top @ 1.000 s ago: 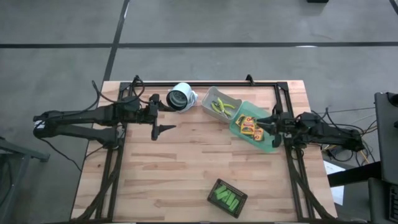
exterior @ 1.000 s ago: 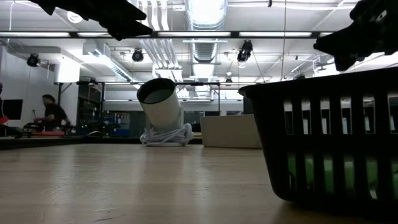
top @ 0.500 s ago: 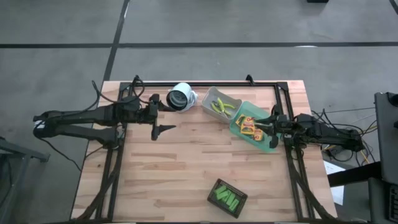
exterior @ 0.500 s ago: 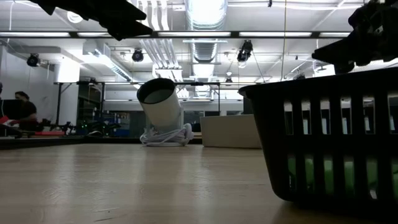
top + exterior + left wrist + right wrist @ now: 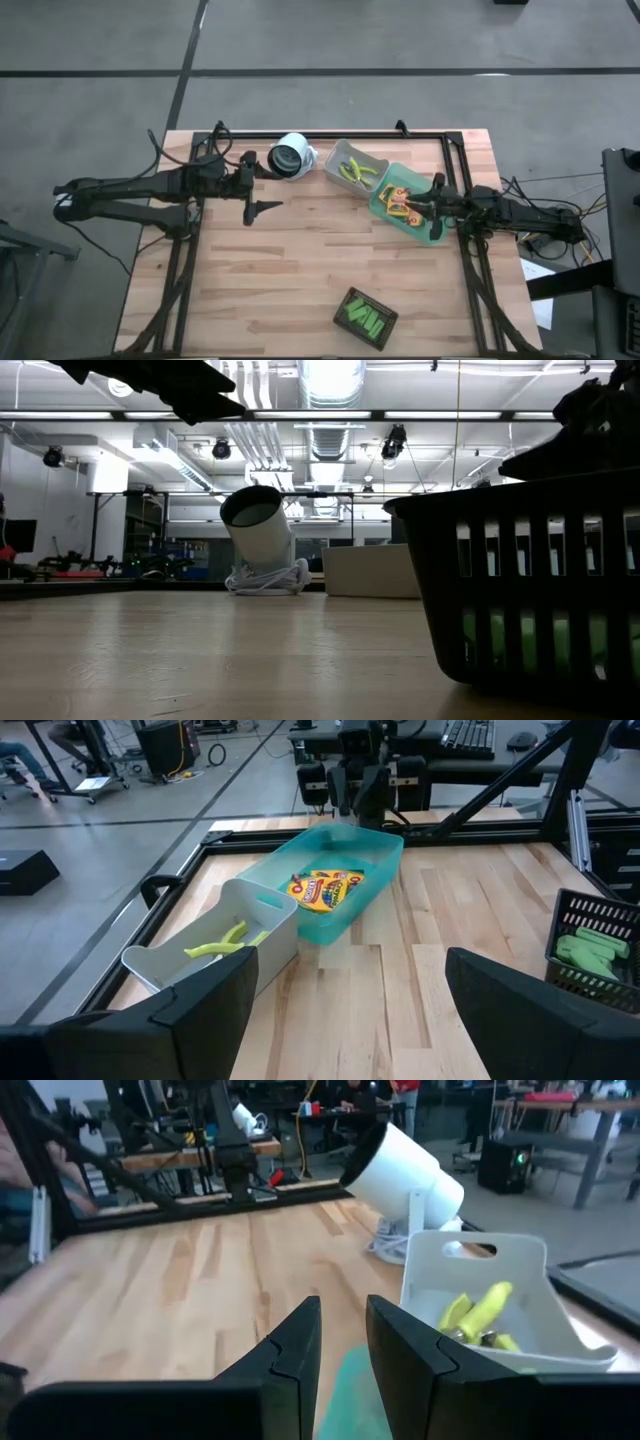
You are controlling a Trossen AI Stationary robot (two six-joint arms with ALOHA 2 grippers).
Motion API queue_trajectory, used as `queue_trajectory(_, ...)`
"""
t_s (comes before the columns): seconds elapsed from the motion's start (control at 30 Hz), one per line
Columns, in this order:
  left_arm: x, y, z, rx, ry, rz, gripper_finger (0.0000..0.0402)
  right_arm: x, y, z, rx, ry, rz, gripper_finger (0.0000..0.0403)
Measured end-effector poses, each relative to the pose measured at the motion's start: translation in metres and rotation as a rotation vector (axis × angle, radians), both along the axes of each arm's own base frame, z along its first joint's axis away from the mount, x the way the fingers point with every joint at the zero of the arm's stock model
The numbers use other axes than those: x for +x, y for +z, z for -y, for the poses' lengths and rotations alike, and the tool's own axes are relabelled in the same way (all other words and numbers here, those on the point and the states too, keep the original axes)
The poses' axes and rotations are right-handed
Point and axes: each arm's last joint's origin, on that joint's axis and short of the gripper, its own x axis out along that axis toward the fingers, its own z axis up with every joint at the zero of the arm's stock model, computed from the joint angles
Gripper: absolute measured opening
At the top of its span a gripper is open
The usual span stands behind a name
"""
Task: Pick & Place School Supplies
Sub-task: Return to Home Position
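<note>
The wooden surface (image 5: pixel 300 270) is seen whole. The left pincer (image 5: pixel 262 207) is held wide, well apart; the right pincer (image 5: pixel 428 205) — narrowed, its grip unclear — is over the green bin (image 5: pixel 383 206), partly hiding yellow packs (image 5: pixel 325 889).

Wood table (image 5: pixel 300 270), four items sitting on it.
White lamp (image 5: pixel 290 157) beside left claw (image 5: pixel 268 207); grey bin (image 5: pixel 352 168) next; green bin (image 5: pixel 408 207) under right claw (image 5: pixel 432 205); dark tray (image 5: pixel 365 318) well apart.

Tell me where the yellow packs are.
High view: the yellow packs lie in the green bin at right, beside the grey bin.
</note>
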Motion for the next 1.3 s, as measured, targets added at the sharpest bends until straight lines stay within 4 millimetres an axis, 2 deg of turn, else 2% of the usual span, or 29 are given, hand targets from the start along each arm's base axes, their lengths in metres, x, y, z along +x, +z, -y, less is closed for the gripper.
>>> queue_trajectory(0.33,0.0000,0.0001,0.0000,0.000,0.000,0.000,0.0328,0.0000,-0.0001,0.0000,0.164,-0.019,0.032,0.0082)
queue_trajectory(1.3,0.0000,0.0001,0.0000,0.000,0.000,0.000,0.0328,0.0001,-0.0001,0.0000,0.158,-0.018,0.030,0.0082)
